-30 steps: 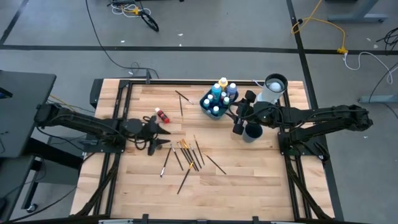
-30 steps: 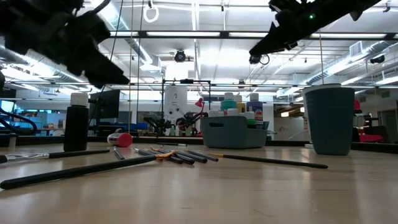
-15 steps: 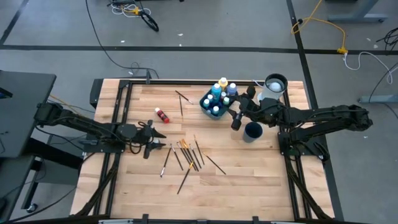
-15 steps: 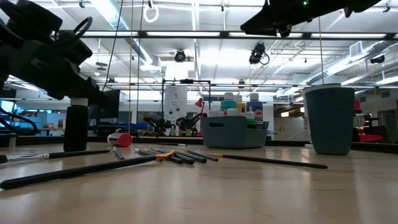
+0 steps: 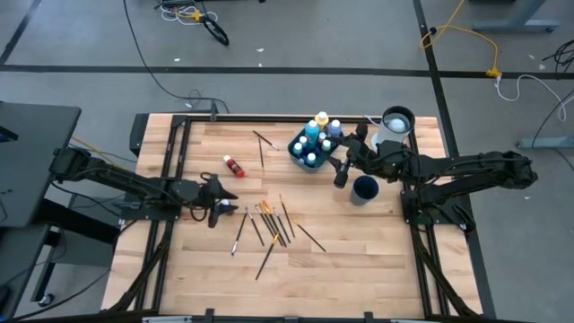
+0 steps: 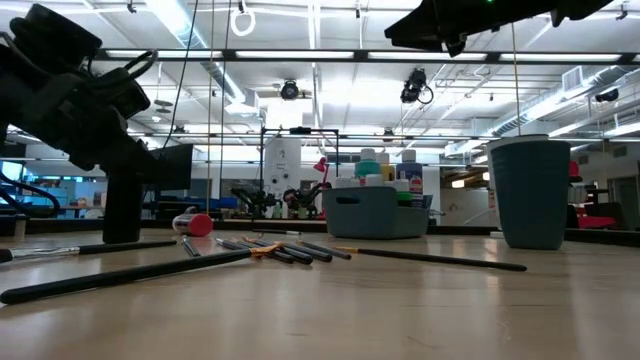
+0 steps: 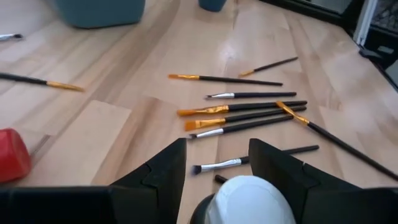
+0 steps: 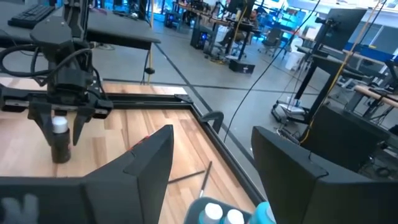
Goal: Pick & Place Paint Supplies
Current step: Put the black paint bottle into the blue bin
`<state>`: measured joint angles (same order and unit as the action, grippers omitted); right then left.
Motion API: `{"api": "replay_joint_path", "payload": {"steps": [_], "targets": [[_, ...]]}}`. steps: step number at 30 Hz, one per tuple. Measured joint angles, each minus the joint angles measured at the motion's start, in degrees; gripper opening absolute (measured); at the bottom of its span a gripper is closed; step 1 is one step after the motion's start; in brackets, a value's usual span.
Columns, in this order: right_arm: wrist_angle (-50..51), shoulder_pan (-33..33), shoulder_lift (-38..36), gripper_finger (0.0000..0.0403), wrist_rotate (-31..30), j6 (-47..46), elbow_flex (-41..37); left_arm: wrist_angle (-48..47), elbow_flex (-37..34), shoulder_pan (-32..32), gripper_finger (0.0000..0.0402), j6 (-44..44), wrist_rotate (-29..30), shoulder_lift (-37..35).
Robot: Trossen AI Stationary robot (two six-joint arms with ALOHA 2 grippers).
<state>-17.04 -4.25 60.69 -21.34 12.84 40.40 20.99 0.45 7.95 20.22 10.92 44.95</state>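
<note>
A small black bottle with a white cap [image 8: 60, 142] stands upright on the table at the left; its cap [image 7: 249, 198] shows in the left wrist view. My left gripper [image 5: 218, 205] is open and low, one finger on either side of that cap. Whether a finger touches it, I cannot tell. Several brushes [image 5: 273, 224] lie scattered mid-table. A red bottle [image 5: 234, 167] lies on its side. My right gripper [image 5: 339, 175] is open and holds nothing, raised beside the blue bin [image 5: 299, 154], which holds several bottles.
A dark blue cup [image 5: 364, 188] stands next to my right gripper. A tall white cylinder with a dark top [image 5: 395, 126] stands at the far right corner. Two brushes [image 5: 263, 142] lie left of the bin. The near end of the table holds nothing.
My left gripper has come down and slightly toward the table's left edge, and its fingers now stand around the black bottle's cap. My right gripper has tipped up slightly to about level and has risen a little. The bottle and the brushes have stayed in place.
</note>
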Motion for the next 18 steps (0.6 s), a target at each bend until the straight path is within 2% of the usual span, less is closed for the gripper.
{"api": "replay_joint_path", "payload": {"steps": [9,14,18], "targets": [[-0.02,0.02,0.00,0.0219,0.00,-0.35,0.00,-1.15,-0.02,0.00,0.0179,0.42,2.05,0.02],[-0.05,0.00,0.02,0.0219,0.00,-0.36,0.00,-0.41,-0.02,0.00,0.0137,3.37,2.12,0.04],[-0.02,0.02,0.46,0.0219,-0.02,-3.98,0.00,3.28,-0.01,0.00,0.0134,8.37,5.23,0.04]]}}
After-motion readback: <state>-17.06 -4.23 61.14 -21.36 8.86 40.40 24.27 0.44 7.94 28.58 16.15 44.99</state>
